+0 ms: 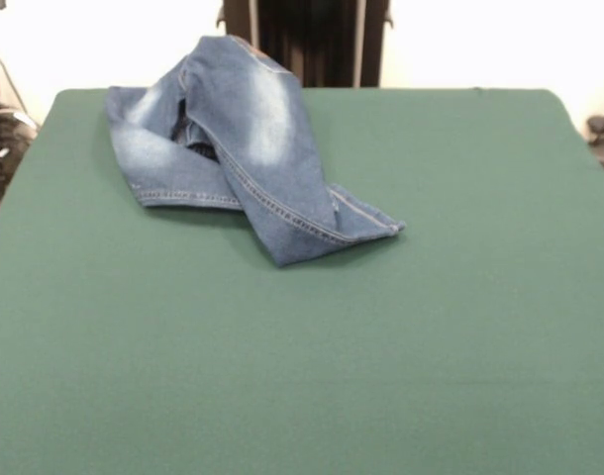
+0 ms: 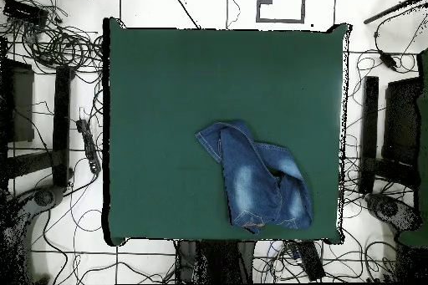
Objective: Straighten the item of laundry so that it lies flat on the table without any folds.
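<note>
No gripper shows in either view, so the state of its fingers cannot be told. The jeans (image 1: 245, 146) (image 2: 257, 176) lie crumpled on the green table (image 1: 381, 336) (image 2: 167, 89), bunched near the table's edge on the robot's side and toward one of that edge's corners. One leg is folded across the other, its hem pointing toward the table's middle. Faded pale patches and orange stitching show on the upper folds. The rest of the table's surface is bare green cloth.
</note>
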Controlling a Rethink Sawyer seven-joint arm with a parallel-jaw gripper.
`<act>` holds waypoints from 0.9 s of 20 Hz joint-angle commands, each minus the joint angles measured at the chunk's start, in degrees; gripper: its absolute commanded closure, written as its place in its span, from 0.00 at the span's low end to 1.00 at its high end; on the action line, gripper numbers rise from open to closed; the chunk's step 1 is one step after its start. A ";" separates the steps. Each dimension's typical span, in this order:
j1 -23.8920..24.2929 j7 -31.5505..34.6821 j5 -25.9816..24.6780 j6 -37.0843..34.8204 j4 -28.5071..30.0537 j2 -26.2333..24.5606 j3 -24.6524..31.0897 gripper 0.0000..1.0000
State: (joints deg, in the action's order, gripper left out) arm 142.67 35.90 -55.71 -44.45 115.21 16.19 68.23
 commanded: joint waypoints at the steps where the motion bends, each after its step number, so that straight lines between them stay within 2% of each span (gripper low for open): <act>1: -7.52 8.68 0.46 7.50 6.60 6.28 -1.13 0.00; 18: -14.31 11.74 -0.22 20.31 8.65 12.48 -8.20 0.00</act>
State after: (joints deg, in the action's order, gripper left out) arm 133.76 35.90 -55.51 -27.52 119.56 26.81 67.25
